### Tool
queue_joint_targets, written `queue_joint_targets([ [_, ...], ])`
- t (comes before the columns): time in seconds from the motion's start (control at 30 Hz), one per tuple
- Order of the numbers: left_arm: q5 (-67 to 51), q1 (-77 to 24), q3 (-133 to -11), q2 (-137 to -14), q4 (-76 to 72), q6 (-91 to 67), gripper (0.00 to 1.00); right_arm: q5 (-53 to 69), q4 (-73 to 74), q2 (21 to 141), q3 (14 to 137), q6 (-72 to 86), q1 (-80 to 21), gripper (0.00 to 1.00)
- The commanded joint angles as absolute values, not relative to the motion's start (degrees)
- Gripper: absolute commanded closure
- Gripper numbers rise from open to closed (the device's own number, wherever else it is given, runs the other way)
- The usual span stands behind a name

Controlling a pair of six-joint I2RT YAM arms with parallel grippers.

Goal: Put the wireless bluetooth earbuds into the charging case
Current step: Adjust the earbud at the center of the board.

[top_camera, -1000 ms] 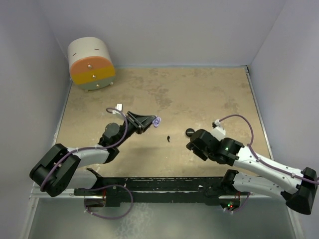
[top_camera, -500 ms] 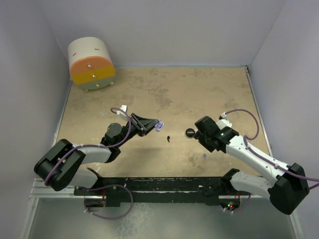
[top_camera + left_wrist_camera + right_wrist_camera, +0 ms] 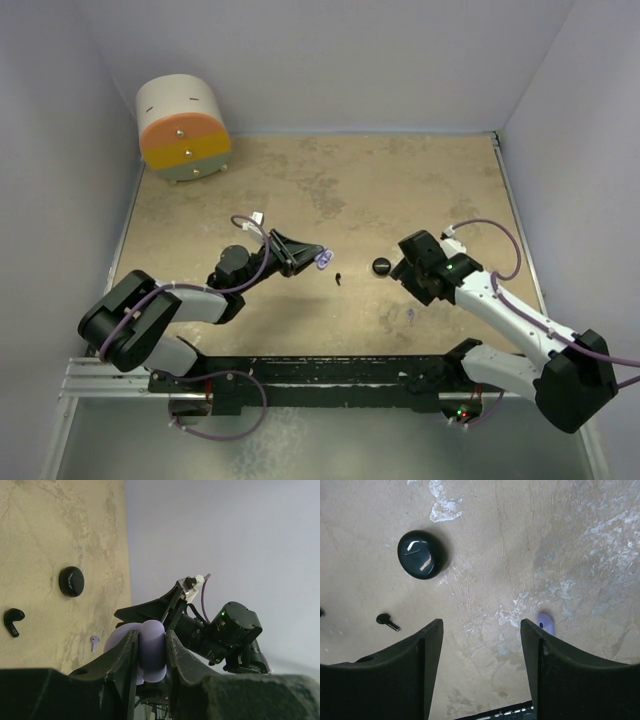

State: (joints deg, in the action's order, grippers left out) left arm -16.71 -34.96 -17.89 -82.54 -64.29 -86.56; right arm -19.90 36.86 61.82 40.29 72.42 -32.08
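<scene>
My left gripper is shut on the lavender charging case, held on edge well above the table; in the left wrist view the case is pinched between both fingers. A black earbud lies on the table just right of it and also shows in the left wrist view. A lavender earbud lies near the front. My right gripper is open and empty above the table, and the lavender earbud lies just beside its right finger. Only these two earbuds show.
A round black case lies shut between the two grippers and shows in the right wrist view. A white, orange and yellow drum-shaped box stands at the back left. Walls close in the table on three sides.
My right arm has swung forward and down from the front right towards the black case, uncovering the lavender earbud. My left gripper has shifted slightly right and nearer with the lavender case.
</scene>
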Motion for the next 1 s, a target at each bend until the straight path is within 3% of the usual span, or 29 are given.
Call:
queue_joint_targets([
  [0.0,-20.09,-35.21,-19.85,-82.46,-68.92,-87.68,1.00,-18.66,36.98,59.93,39.92,72.01,-31.90,0.35],
  [0.23,-22.67,-35.21,-20.05,-81.33,-66.64,-86.60,1.00,-20.91,42.49,63.17,45.66,77.11,-38.16,0.40],
  [0.5,-23.95,-35.16,-19.17,-81.83,-67.84,-86.65,1.00,-18.28,45.66,70.87,46.64,76.66,-40.26,0.33],
  [0.77,-24.64,-35.15,-17.64,-83.23,-70.75,-87.32,1.00,-16.96,41.95,65.12,44.23,69.30,-36.55,0.33],
  [0.97,-25.37,-35.13,-18.12,-85.38,-73.58,-88.58,1.00,-17.42,41.62,76.59,44.94,66.25,-34.69,0.26],
])
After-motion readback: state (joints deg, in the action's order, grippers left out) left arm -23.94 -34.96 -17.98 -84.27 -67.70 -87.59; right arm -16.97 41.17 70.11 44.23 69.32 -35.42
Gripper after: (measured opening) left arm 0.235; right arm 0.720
